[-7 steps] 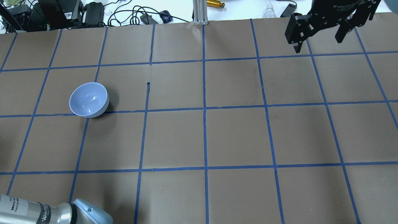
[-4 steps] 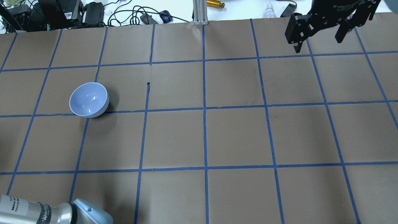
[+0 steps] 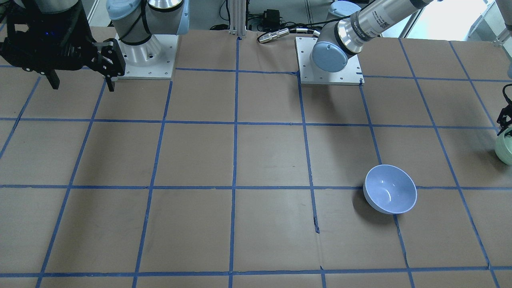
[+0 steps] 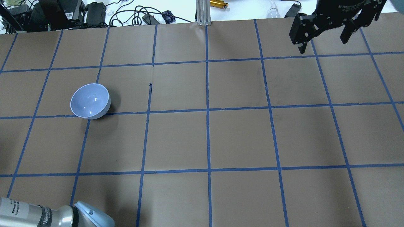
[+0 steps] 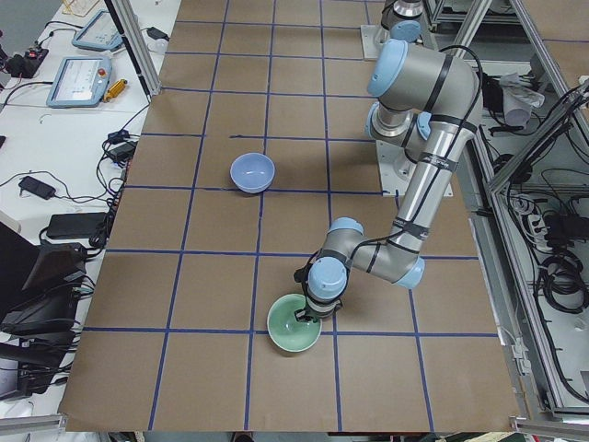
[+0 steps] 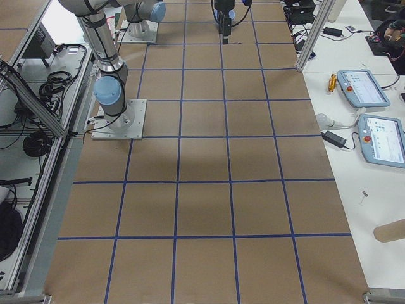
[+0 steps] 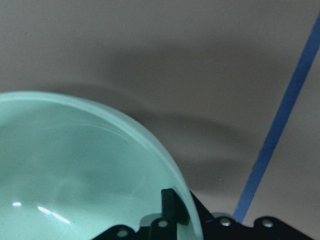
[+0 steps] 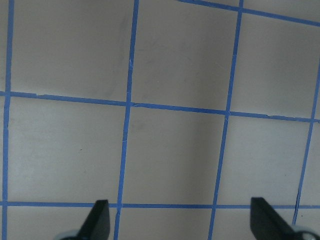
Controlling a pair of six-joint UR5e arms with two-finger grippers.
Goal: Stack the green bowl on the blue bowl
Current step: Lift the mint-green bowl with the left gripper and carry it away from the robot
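Note:
The green bowl (image 5: pixel 293 327) sits near the table's end on my left, cut off at the right edge of the front-facing view (image 3: pixel 505 151), and fills the lower left of the left wrist view (image 7: pixel 75 170). My left gripper (image 5: pixel 307 316) is shut on its rim, one finger (image 7: pixel 172 205) inside the bowl and the other hidden behind the wall. The blue bowl (image 4: pixel 90 101) stands upright and empty on the table, also in the front-facing view (image 3: pixel 390 195) and the left side view (image 5: pixel 251 172). My right gripper (image 4: pixel 322 45) hangs open and empty over the far right corner.
The brown table has a blue tape grid (image 4: pixel 207 110). Cables and devices (image 4: pixel 94 12) and an aluminium post (image 4: pixel 203 12) line the far edge. My left arm's elbow (image 4: pixel 91 217) juts in at the near left. Two arm bases (image 3: pixel 144 56) (image 3: pixel 328 60) are bolted along the robot's side.

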